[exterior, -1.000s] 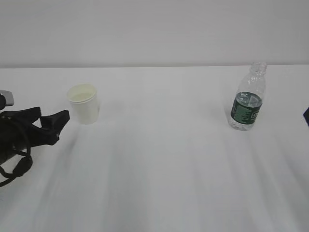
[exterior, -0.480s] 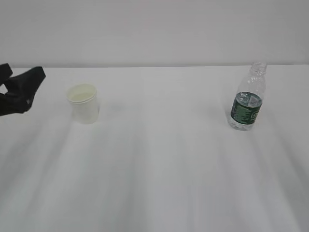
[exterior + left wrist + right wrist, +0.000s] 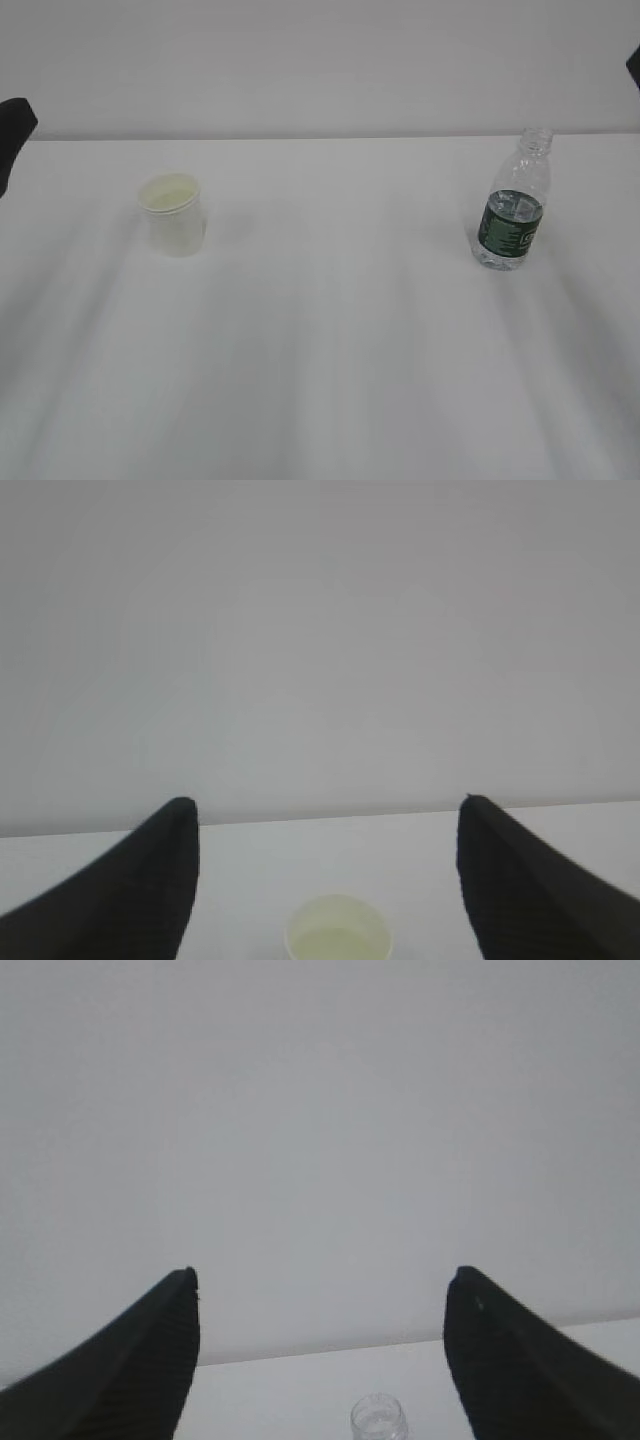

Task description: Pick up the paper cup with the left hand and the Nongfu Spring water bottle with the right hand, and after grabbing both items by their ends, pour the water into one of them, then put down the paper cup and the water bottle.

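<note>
One dark green label band [image 3: 510, 226], lettering too blurred to read.

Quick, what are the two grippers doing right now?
Left gripper: open, holding nothing, paper cup below.
Right gripper: open, holding nothing, water bottle below.

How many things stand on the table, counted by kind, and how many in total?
Paper cup: 1
Water bottle: 1
Total: 2
</note>
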`<move>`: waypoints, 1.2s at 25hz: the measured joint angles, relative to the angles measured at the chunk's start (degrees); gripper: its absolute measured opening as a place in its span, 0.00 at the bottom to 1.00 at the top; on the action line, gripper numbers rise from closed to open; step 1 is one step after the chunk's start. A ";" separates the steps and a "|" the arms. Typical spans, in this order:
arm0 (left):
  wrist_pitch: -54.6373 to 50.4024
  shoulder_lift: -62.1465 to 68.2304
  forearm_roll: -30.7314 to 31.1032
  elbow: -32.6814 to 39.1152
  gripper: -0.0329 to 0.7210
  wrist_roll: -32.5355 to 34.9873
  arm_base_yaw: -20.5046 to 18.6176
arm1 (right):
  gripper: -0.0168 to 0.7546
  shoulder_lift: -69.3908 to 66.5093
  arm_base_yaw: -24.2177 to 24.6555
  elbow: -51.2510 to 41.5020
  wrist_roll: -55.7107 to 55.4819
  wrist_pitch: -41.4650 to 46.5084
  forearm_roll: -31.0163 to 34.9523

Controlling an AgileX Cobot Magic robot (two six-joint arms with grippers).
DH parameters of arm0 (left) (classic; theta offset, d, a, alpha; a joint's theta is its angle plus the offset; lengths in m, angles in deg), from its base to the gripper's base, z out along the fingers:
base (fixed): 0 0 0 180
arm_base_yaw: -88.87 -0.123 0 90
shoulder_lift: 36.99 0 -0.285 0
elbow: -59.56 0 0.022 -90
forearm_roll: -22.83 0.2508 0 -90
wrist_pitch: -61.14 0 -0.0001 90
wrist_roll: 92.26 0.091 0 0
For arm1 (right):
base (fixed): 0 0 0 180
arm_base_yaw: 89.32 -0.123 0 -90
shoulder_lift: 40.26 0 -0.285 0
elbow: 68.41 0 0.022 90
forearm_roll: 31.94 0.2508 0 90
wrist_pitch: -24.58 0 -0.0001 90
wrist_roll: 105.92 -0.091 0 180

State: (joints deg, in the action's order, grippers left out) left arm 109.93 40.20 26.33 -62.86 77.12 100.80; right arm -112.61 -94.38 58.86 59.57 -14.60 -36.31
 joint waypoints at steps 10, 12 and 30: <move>-28.10 -18.47 -0.38 -6.31 0.80 0.00 0.00 | 0.76 15.58 0.00 10.26 3.39 31.97 -2.95; -36.59 -22.74 -0.04 -8.28 0.78 0.00 0.00 | 0.76 19.72 0.00 10.40 3.39 36.83 -2.95; -88.71 -61.01 1.45 -14.08 0.73 0.64 0.00 | 0.76 60.76 0.00 10.74 5.70 87.08 -2.84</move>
State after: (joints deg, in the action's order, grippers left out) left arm 21.23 -20.81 27.78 -76.94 77.76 100.80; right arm -51.86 -94.38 69.59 65.27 72.48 -39.15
